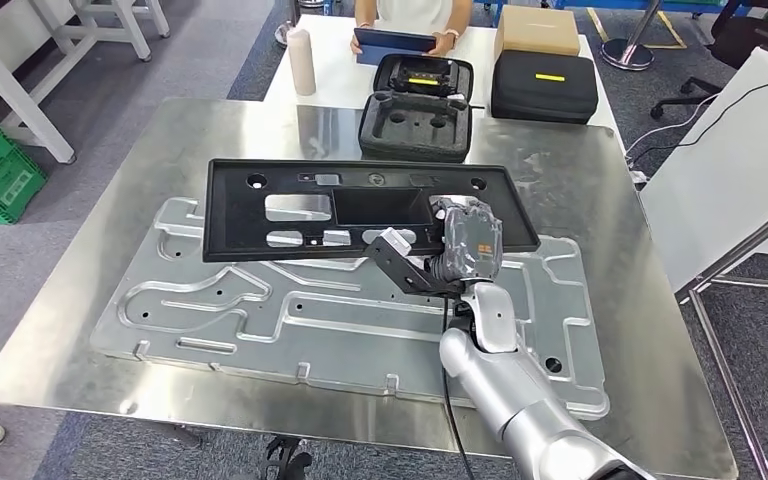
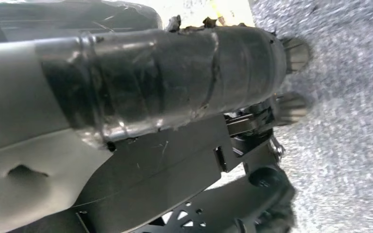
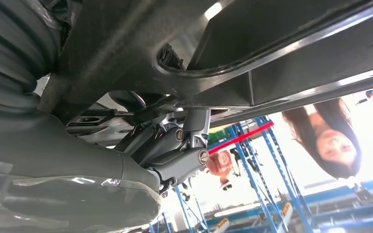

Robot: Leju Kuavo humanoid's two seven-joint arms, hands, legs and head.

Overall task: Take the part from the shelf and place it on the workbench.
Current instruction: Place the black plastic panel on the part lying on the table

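The right hand is holding the black part by its near edge, over the grooved metal plate on the table. I think it is putting the part down. Next, it needs to lower the part flat and let go. I cannot tell how the left hand is.

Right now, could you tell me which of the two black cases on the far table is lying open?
The nearer, left case is open, its lid raised and grey foam cut-outs showing. The case to its right, with the yellow label, is zipped shut.
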